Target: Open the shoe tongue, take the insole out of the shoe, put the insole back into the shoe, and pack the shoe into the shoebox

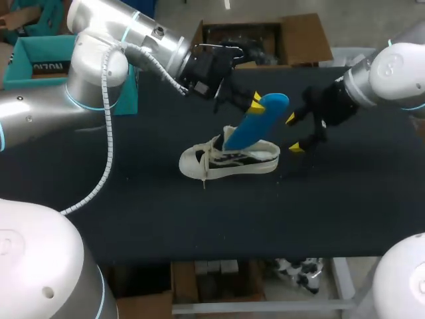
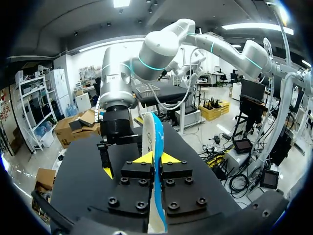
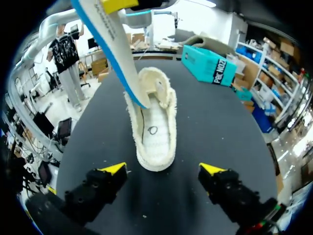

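We're sitting somewhere in the middle of this one. Our left pincer (image 1: 255,103) is clamping the upper end of the blue insole (image 1: 264,118), with a yellow tip pressing on each face, and is holding it tilted up over the shoe (image 1: 229,161). The insole's lower end is dipping into the shoe's opening, close to the tongue (image 3: 158,84). So it's neither fully out nor seated.

We're reading the tongue as already pulled open, since the opening is gaping wide from the heel side. The insole is covering part of it though, so that's probably right rather than definitely.

The shoe itself is standing on its sole around the middle of the dark surface (image 1: 133,219), toe pointing toward our left arm's side. Our right pincer (image 1: 293,133) is hanging spread open just beside the heel end, gripping nothing and not touching the shoe.

What we're not able to call from one look is whether the insole is coming out or going back in. If it's coming out, lifting it clear is left to do. So is the packing: the teal box (image 1: 40,60) is sitting at the far left corner, well apart from the shoe.
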Motion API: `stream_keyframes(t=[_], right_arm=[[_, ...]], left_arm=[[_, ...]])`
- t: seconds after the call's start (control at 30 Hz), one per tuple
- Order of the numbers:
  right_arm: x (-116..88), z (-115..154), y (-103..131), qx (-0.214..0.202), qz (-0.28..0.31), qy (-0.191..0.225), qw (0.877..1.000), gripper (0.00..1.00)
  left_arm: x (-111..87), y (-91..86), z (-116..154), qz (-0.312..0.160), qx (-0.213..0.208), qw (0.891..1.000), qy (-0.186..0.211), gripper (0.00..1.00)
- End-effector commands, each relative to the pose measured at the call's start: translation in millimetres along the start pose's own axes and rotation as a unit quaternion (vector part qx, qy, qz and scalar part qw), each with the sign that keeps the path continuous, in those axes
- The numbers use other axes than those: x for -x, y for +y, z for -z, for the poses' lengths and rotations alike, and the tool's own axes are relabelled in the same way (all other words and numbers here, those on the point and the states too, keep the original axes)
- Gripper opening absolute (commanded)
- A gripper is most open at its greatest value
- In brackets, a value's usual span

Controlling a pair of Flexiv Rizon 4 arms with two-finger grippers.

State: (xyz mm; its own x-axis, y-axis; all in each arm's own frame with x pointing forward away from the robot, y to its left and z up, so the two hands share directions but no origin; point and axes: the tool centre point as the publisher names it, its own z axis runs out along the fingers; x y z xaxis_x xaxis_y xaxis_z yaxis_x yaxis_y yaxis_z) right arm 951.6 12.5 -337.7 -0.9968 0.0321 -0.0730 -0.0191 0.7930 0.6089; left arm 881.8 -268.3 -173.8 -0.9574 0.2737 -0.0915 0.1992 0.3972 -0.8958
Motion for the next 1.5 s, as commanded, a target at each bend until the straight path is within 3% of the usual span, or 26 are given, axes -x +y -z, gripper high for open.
stream_keyframes(t=[0.03,0.1,0.2,0.47,0.73,1.07,1.5], right_arm=[[9.9,8.9,6.4,-0.029,0.001,0.013,1.000,1.00],[14.2,12.2,9.0,-0.035,0.007,0.014,0.999,1.00],[19.2,14.3,12.1,-0.046,0.015,0.021,0.999,1.00],[25.7,12.6,22.7,-0.085,0.025,0.037,0.995,1.00],[28.2,8.2,37.1,-0.123,0.038,0.048,0.991,1.00],[33.0,-4.8,61.3,-0.172,0.056,0.050,0.982,1.00],[34.4,-27.1,88.3,-0.234,0.062,0.056,0.969,1.00]], left_arm=[[-1.1,0.7,4.0,-0.011,-0.019,1.000,0.009,0.00],[-1.5,-1.0,10.8,-0.010,-0.036,0.999,-0.031,0.00],[1.8,-7.0,22.0,-0.007,-0.071,0.996,-0.054,0.00],[-4.5,-29.6,54.7,-0.015,-0.136,0.987,-0.085,0.00],[-14.7,-55.4,89.3,-0.019,-0.160,0.977,-0.141,0.00],[-25.9,-43.3,139.1,0.018,-0.173,0.959,-0.223,0.00],[-69.2,-17.6,215.9,0.058,-0.183,0.925,-0.329,0.00]])
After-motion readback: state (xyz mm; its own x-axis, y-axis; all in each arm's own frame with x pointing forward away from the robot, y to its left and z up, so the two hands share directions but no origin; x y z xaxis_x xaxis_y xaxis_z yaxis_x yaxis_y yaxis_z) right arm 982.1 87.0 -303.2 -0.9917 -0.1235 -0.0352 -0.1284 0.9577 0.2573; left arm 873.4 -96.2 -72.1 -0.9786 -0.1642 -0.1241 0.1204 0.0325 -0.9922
